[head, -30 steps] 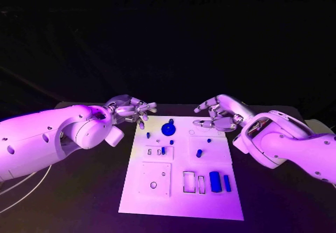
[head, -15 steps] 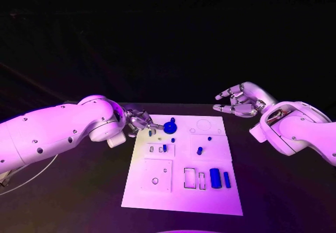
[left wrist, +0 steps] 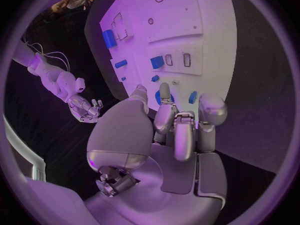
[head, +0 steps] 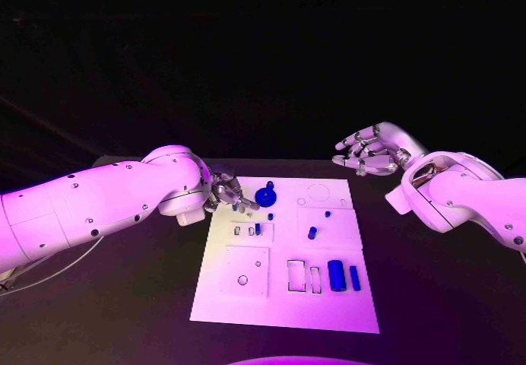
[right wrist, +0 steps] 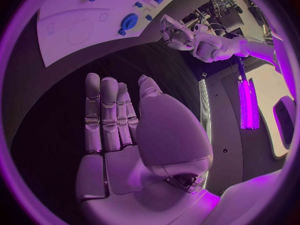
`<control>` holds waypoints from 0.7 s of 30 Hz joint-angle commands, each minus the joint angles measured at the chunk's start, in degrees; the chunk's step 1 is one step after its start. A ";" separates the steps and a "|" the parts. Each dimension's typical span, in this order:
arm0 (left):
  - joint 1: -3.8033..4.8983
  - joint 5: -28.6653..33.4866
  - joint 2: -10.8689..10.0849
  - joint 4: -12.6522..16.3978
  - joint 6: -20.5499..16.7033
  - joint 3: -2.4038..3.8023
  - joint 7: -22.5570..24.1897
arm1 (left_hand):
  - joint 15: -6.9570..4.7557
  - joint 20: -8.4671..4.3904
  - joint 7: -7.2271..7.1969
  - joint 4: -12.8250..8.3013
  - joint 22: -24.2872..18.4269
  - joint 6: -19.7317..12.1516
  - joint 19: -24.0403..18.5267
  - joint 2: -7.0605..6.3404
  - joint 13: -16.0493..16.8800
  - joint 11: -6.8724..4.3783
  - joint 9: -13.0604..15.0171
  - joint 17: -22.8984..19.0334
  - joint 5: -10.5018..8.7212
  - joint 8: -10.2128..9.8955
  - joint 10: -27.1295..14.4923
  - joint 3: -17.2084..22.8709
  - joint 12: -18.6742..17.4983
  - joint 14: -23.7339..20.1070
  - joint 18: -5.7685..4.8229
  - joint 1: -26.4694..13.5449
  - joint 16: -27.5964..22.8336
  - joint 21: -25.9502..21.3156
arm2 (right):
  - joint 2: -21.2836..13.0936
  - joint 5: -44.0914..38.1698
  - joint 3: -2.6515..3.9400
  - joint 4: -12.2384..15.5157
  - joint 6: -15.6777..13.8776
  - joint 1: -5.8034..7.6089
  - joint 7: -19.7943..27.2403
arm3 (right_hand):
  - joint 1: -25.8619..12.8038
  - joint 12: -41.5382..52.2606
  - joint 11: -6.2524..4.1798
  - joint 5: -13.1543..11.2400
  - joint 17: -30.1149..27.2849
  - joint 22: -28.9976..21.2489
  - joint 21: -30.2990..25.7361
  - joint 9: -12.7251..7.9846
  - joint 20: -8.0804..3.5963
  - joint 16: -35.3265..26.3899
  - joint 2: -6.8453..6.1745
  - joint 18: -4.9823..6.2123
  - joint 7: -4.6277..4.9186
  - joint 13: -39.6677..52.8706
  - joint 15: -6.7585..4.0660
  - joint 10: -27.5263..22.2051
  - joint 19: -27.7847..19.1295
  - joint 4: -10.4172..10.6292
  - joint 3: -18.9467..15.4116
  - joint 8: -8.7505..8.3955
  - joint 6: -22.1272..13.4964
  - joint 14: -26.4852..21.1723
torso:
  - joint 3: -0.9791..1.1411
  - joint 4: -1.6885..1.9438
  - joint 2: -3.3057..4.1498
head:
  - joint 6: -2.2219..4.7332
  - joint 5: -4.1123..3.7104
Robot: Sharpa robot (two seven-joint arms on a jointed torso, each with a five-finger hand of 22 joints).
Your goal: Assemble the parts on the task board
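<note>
Task board (head: 287,304) sits mid-table, a white rectangular plate with its long side running away from us, cut with rectangular slots, round holes and faint panel outlines. Parts we see on it in the head view: a round blue knob-like part (head: 265,198) at about 11 o'clock on the board, a small blue peg (head: 312,232) near centre, and two upright blue blocks (head: 337,274) side by side at about 4 o'clock next to two slim open slots. Tiny blue bits by the left-centre slots, too small to call.

Left hand (head: 227,190) is at the board's 10 o'clock corner, just beside the round part; its fingers (left wrist: 164,92) lie close together, pointing inward over the board. We cannot tell whether anything is pinched in them, but they do not touch the board.

Right hand (head: 371,153) hangs off the board past its 1 o'clock corner, over the black table (head: 438,289), fingers (right wrist: 103,115) straight and apart, holding nothing.
</note>
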 commanded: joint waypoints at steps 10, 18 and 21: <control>0.11 -3.37 3.61 -2.84 4.82 -0.58 -2.30 | -0.33 0.18 0.03 -0.12 1.13 -0.85 0.80 0.35 0.83 -0.12 0.67 14.05 -0.18 0.39 0.41 -0.71 1.01 5.61 -0.91 0.21 0.04 0.95 | 1.83 10.62 -0.16 -2.22 0.61 0.01 8.32 | 3.18 -20.02 3.16 0.22 -18.19 -15.29 -18.47 -2.28 4.87 -31.70 0.12 0.52 2.61 -25.40 4.29 2.06 -5.95 -0.02 2.63 -1.01 0.02 -5.17 | -0.12 0.24 0.26 | -0.35 -0.43; 0.09 -2.97 5.40 -3.89 5.78 -1.01 -2.46 | -0.33 0.18 0.03 -0.09 1.35 -0.88 0.90 0.41 1.04 -0.11 0.75 14.00 -0.18 0.41 0.52 -0.74 1.18 5.60 -0.95 0.24 0.01 1.07 | 2.63 11.93 -0.25 -2.88 0.42 -0.05 9.50 | 2.84 -21.28 3.36 0.38 -21.08 -18.61 -20.97 -2.96 4.97 -36.25 -0.08 0.58 2.89 -30.64 4.56 3.17 -4.22 -0.52 3.34 -1.81 0.28 -2.89 | -0.05 0.39 0.29 | -0.71 -0.51; 0.08 -2.79 5.82 -4.14 6.15 -1.10 -2.51 | -0.33 0.18 0.03 -0.08 1.35 -0.88 0.90 0.41 1.04 -0.11 0.75 14.00 -0.18 0.42 0.52 -0.74 1.18 5.60 -0.95 0.24 0.01 1.07 | 2.84 12.18 -0.28 -3.06 0.28 -0.09 9.77 | 2.65 -21.41 3.51 0.51 -21.75 -19.47 -21.73 -3.05 5.13 -37.44 -0.13 0.55 3.01 -31.74 4.79 3.12 -4.21 -0.70 3.45 -2.00 0.25 -2.93 | -0.05 0.45 0.32 | -0.78 -0.50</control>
